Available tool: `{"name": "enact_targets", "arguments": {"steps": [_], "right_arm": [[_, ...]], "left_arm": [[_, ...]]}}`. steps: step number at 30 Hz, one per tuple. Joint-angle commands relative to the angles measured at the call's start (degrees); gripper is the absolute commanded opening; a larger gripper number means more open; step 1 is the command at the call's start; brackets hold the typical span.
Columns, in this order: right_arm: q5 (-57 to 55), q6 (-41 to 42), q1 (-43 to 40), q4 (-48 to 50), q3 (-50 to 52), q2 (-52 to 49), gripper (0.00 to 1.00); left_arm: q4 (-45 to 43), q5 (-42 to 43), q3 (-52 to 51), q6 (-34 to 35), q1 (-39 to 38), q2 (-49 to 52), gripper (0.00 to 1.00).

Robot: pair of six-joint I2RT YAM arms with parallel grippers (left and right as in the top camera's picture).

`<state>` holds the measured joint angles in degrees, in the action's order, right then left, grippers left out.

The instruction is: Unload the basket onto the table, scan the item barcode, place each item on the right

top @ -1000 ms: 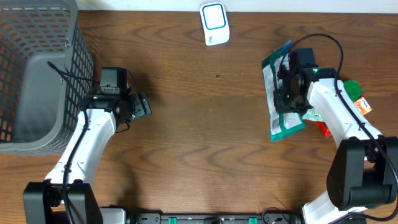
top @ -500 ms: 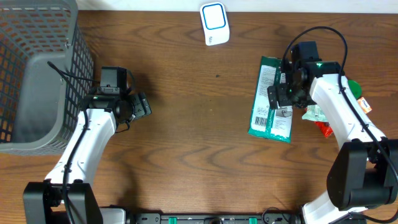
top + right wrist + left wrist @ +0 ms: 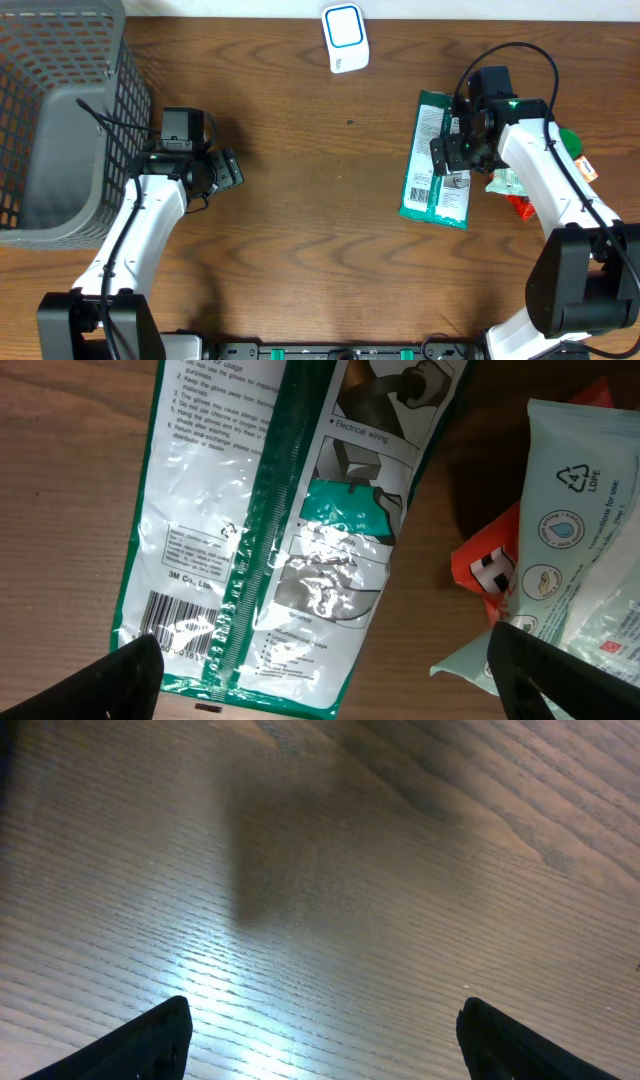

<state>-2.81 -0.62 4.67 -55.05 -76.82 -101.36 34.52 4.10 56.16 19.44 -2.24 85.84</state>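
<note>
Since a second ago we record one change: the green packet (image 3: 435,160), then tilted and clasped at the right arm's wrist, now lies flat on the table (image 3: 320,250), shifted toward the centre. We find no difference from half a second back.

Item 1 — green packet: flat, oblong pouch of glossy film, crinkled and throwing glare. It has green borders around white printed panels, and a crimped seam runs down its length. We note its barcode (image 3: 180,625) face up near one end. The packet rests right of centre, well apart from the scanner.

Item 2 — right gripper (image 3: 450,155): released, with black fingertips spread wide above the packet's right half, grasping nothing.

Item 3 — left gripper (image 3: 228,170): likewise spread, poised over bare wood near the basket. Its wrist view shows only grain and a patch of glare.

Item 4 — scanner (image 3: 345,38): small white rounded block with a blue-outlined face, at the table's far edge.

Item 5 — basket (image 3: 120,110): grey plastic lattice with straight walls, at far left.

Item 6 — sundries, right of the packet: a pale wipes pack (image 3: 580,540) printed with teal symbols, overlapping an orange wrapper (image 3: 490,565). Both are soft film.

Item 7 — table: dark brown, with pronounced wavy wood grain.
</note>
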Motion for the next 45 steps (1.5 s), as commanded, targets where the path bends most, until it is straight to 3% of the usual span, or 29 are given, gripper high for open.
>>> {"name": "enact_targets", "arguments": {"steps": [1, 14, 20, 28, 45], "right_arm": [[-0.74, -0.28, -0.11, 0.00, -0.72, 0.20, 0.99], [-0.74, -0.28, 0.11, 0.00, -0.70, 0.35, 0.99], [-0.74, -0.28, 1.70, -0.02, -0.70, 5.20, 0.99], [-0.72, -0.28, 4.11, -0.02, -0.70, 21.11, 0.99], [-0.74, -0.28, 4.57, -1.53, 3.93, 65.42, 0.99]], "left_arm": [[0.15, -0.70, -0.66, -0.35, 0.24, 0.26, 0.86], [0.15, -0.70, -0.66, -0.35, 0.24, 0.26, 0.85], [0.15, -0.70, -0.66, -0.33, 0.24, 0.26, 0.86], [0.15, -0.70, -0.66, -0.35, 0.24, 0.26, 0.86], [0.15, -0.70, -0.66, -0.35, 0.24, 0.26, 0.86]]}}
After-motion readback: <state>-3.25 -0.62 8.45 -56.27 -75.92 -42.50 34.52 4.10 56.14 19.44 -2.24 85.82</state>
